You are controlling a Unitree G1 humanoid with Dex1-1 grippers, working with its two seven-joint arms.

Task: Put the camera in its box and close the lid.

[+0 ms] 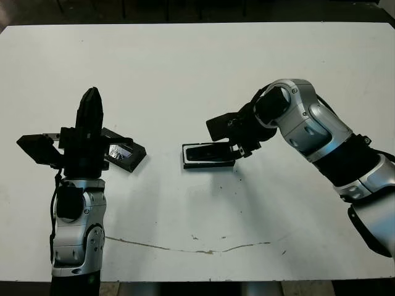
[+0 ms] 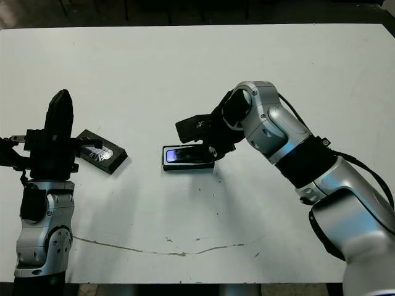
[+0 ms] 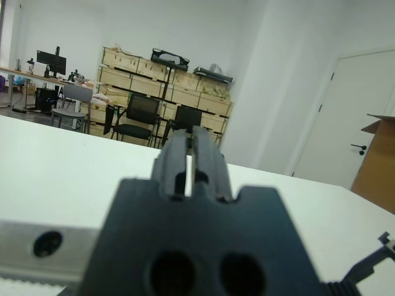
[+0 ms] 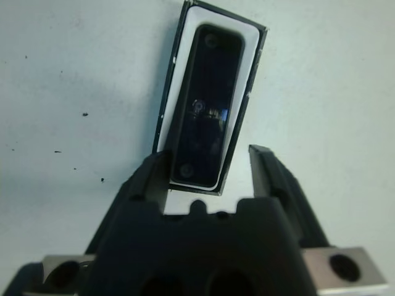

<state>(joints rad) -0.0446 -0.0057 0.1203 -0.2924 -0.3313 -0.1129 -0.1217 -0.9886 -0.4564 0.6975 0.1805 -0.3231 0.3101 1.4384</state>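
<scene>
The box (image 1: 187,156), a black tray lined in white, lies at the table's middle with the camera (image 1: 210,153) lying flat inside it. Seen from the right wrist, the camera (image 4: 207,111) fills the white lining of the box (image 4: 253,46). My right gripper (image 1: 239,148) is open at the box's right end, one finger on each side of that end. The lid (image 1: 126,154), black with a glossy strip, rests on the table to the left, apart from the box. My left gripper (image 1: 91,105) stands raised beside the lid, shut on nothing, fingers (image 3: 207,160) pointing up.
A thin crack line (image 1: 185,248) runs across the white table (image 1: 185,74) near its front edge. Open table surface lies between the lid and the box. Chairs and shelves show far beyond the table in the left wrist view.
</scene>
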